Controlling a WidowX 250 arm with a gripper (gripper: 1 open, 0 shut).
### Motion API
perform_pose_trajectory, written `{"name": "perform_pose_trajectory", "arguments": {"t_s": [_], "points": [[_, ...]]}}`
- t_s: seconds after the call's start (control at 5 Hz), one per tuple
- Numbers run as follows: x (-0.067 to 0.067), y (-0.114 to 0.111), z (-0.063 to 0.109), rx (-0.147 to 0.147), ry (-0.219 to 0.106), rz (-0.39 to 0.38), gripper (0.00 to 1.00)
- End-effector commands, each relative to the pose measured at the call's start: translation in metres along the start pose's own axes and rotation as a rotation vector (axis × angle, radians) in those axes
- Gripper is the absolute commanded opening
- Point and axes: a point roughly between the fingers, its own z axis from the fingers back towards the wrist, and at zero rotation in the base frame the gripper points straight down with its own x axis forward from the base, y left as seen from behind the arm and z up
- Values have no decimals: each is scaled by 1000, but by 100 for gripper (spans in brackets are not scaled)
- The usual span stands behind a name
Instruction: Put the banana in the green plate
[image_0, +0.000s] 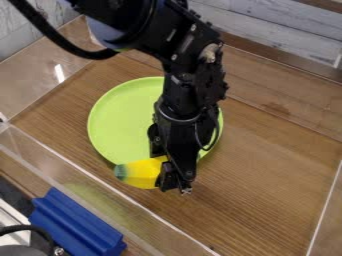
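Observation:
The banana (142, 175), short, yellow with a green tip at its left end, is held in my gripper over the near rim of the green plate (123, 115). My gripper (174, 181) points straight down at the banana's right end, its black fingers closed around it. The banana's right part is hidden behind the fingers. The arm covers the plate's right side.
A blue block (74, 228) lies at the near left, beside a clear acrylic wall (40, 160) along the table's left edge. Bare wooden tabletop (274, 190) extends to the right of the gripper.

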Motion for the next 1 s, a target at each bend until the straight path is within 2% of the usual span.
{"name": "perform_pose_trajectory", "arguments": {"t_s": [0.0, 0.8], "points": [[5, 8, 11, 28, -49, 16, 0], [4, 12, 10, 30, -50, 31, 0]]}}
